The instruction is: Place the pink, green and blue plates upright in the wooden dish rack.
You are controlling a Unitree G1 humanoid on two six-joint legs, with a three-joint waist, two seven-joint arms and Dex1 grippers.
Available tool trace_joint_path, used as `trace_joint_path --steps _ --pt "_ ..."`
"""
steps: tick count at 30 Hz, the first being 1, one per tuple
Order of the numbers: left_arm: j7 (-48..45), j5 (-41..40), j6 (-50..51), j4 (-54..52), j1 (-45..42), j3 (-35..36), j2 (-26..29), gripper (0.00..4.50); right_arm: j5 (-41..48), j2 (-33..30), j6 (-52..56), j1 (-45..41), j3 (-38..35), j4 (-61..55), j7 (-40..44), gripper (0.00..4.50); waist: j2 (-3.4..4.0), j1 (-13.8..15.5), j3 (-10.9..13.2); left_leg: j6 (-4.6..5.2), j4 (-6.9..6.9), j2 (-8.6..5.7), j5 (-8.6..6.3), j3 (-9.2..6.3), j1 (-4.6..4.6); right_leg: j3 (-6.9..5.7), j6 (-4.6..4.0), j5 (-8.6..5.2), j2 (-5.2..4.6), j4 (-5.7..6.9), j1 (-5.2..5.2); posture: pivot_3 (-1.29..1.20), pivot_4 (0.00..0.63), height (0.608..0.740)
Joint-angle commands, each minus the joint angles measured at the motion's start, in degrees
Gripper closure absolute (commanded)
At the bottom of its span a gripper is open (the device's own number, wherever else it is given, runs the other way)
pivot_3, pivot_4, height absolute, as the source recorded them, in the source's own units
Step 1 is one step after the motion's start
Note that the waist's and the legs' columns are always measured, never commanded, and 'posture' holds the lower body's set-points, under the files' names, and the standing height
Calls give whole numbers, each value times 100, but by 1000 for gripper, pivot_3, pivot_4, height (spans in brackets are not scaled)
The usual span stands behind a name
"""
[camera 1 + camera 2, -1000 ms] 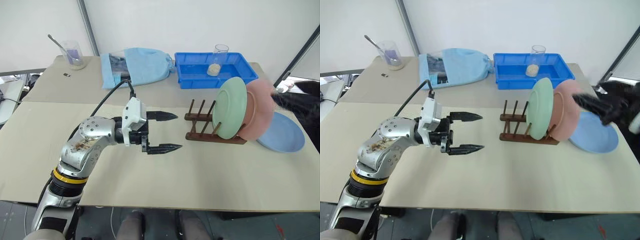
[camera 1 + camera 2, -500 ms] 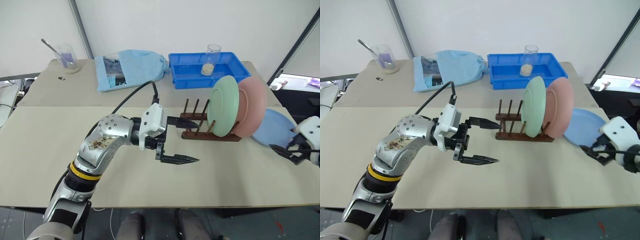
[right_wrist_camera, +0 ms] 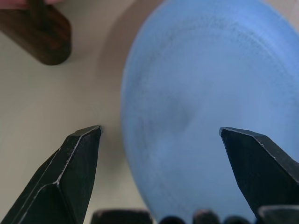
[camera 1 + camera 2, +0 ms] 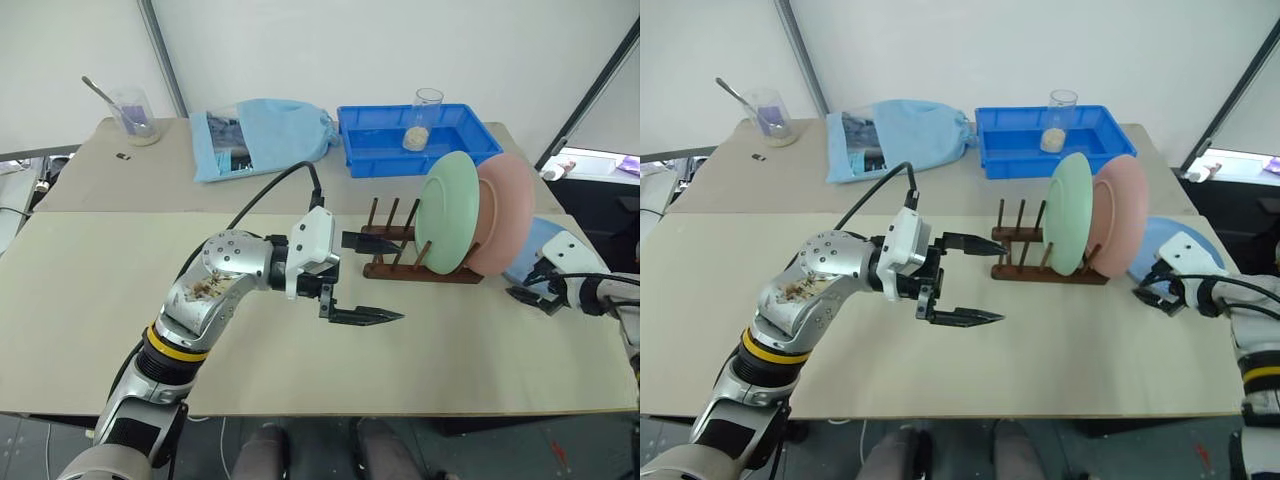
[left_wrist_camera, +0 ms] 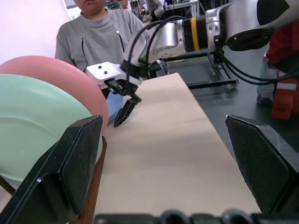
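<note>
The green plate (image 4: 448, 212) and the pink plate (image 4: 508, 215) stand upright side by side at the right end of the wooden dish rack (image 4: 388, 240). To the rack's right the blue plate (image 3: 205, 107) lies flat on the table. Low over its near edge, my right gripper (image 4: 532, 298) is open, its fingers spread either side of the plate's rim. My left gripper (image 4: 396, 278) hovers open and level just left of the rack, pointing at it and holding nothing.
At the back stand a bright blue tray (image 4: 470, 140) with a glass cup (image 4: 420, 118) in it, a light blue cloth bag (image 4: 265, 135) and a beaker with a spoon (image 4: 135, 110). A person in grey (image 5: 98, 42) sits beyond the table's right end.
My right gripper has come down from beside the pink plate to the table at the blue plate's near edge. The left gripper has edged slightly toward the rack, still open.
</note>
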Motion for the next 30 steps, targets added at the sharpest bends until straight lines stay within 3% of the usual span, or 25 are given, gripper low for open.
trace_joint_path --steps 1,13,18,24,30 --pt "109 -124 50 -230 -22 118 -35 0 -205 12 -10 -218 117 307 21 536 0 -4 0 0 0 0 0 0 1 0 3 2 0 -1 1 0 150 740" --pt "72 -198 177 -257 18 222 184 0 -315 106 369 -298 183 342 -47 4483 -1 -7 -1 0 7 0 0 -1 15 0 10 6 -1 -5 24 0 150 740" --pt "-56 -324 166 -181 -11 320 338 0 -242 -95 784 -62 -146 -439 -286 4483 -1 28 -1 0 6 -1 0 -5 17 -1 9 4 -1 -5 28 0 150 740" --pt "98 -1053 632 -331 3 913 362 0 -252 -769 982 462 -1147 -2129 -889 4483 8 123 -1 0 4 -4 0 -3 -7 0 11 5 -4 -1 -3 0 150 740" --pt "328 -766 627 -176 296 1371 959 0 119 -937 1261 -400 -1653 -3672 -1018 4483 24 -54 -4 0 -4 8 0 3 7 3 4 0 8 16 -12 0 150 740"
